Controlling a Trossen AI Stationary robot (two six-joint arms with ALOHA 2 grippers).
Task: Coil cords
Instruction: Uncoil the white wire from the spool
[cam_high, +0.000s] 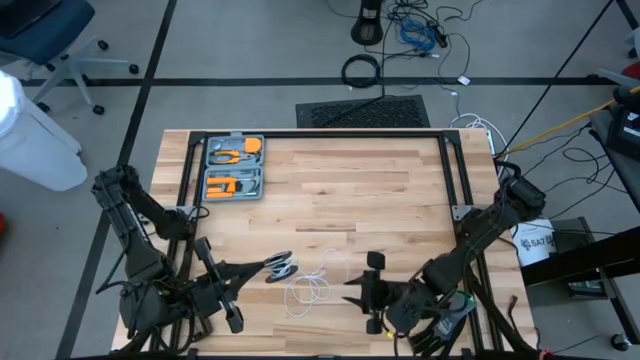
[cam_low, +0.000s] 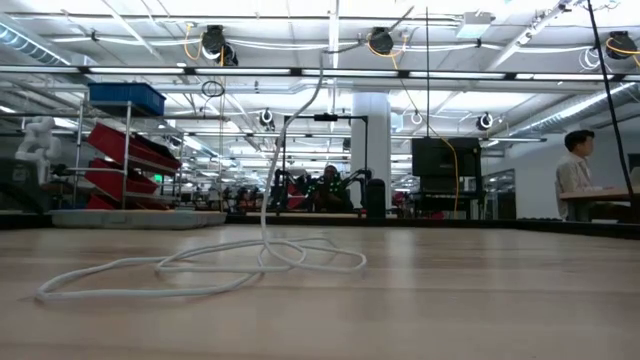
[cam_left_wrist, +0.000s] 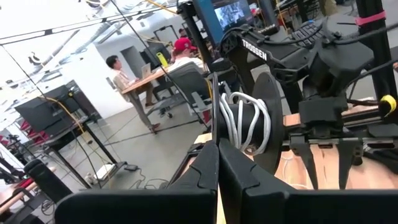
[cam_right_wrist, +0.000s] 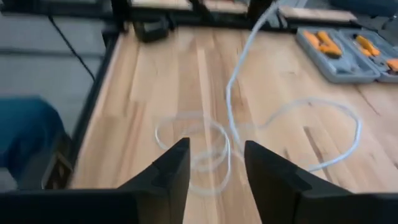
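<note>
Item: white cord (cam_high: 312, 287), part wound on a small black-and-silver reel (cam_high: 281, 266), the rest lying in loose overlapping loops on the surface near its front edge, about midway along it. Left gripper (cam_high: 268, 267): fingers clenched on the reel's rim, reel held up off the wood, several turns of cord visible on its hub in the left wrist view. Right gripper (cam_high: 372, 280): fingers released and spread, nothing between them, poised just beside the loops on their right. Grey tool case (cam_high: 233, 166) sits at the far left corner, well apart. Risks, as judged: the crossed loops could tighten into a knot if pulled; the slack strand rising to the reel could slip off its hub; the right fingers could pinch two strands together
</note>
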